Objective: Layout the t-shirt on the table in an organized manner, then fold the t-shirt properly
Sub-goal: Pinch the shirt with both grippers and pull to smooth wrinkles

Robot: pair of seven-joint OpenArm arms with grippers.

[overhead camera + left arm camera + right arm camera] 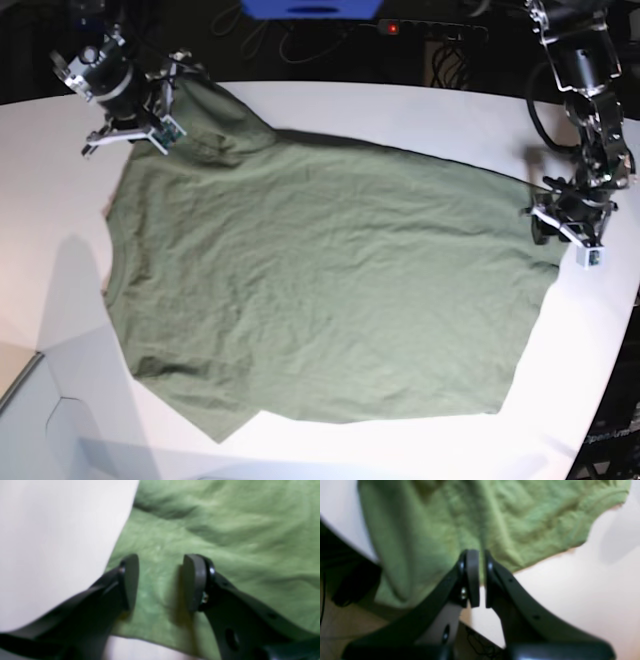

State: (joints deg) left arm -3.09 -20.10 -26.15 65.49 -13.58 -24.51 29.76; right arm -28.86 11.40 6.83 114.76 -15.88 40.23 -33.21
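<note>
- Both wrist views are blurred; the t-shirt (225, 530) shows only soft folds there.
- The right gripper (482, 580) hides whatever cloth sits between its fingers (473, 577).
- The base view cuts off the counter (420, 110) at its sides.

I see the t-shirt (320, 300) as a plain olive green, no print, only darker creases across it; up close in my wrist views it reads as a brighter, faintly mottled green. The table (420, 115) is matte white, greyed by soft shadows at the near left. My left gripper (160, 582) and right gripper (478, 578) are both black, with dark grey pads (192, 580).
</note>
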